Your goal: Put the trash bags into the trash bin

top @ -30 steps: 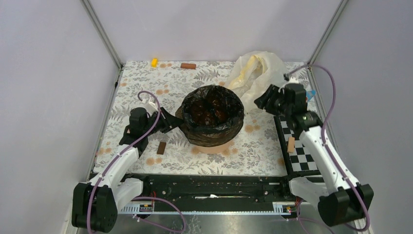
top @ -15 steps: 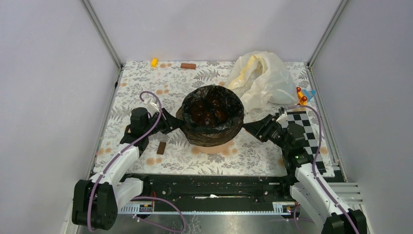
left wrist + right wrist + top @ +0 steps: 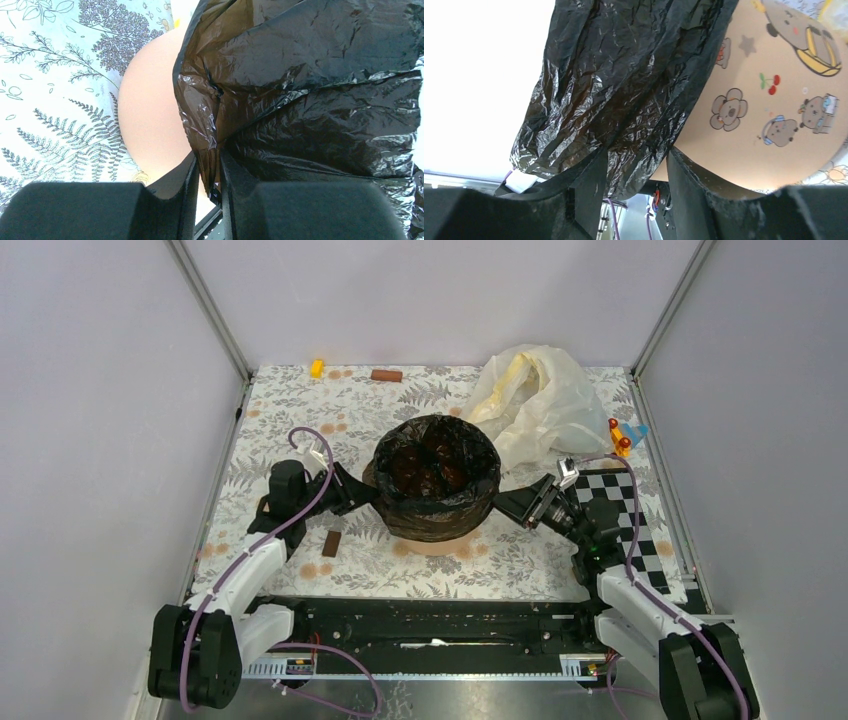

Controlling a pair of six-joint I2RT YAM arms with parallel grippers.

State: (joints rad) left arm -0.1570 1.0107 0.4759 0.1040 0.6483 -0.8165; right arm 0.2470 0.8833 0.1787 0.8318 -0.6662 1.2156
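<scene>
The left gripper [image 3: 207, 172] is closed almost fully on a fold of the thin, crinkly black bag [image 3: 440, 512], at the left side of the bucket [image 3: 150, 115]. The right gripper [image 3: 636, 165] is partly open, and the wrinkled hem of the bag hangs between its fingers at the right side. The glossy bag lines the round, smooth peach bucket and folds over its rim. Behind lies a soft cream-white bag [image 3: 535, 400] on the flowered table cover [image 3: 300, 420]
</scene>
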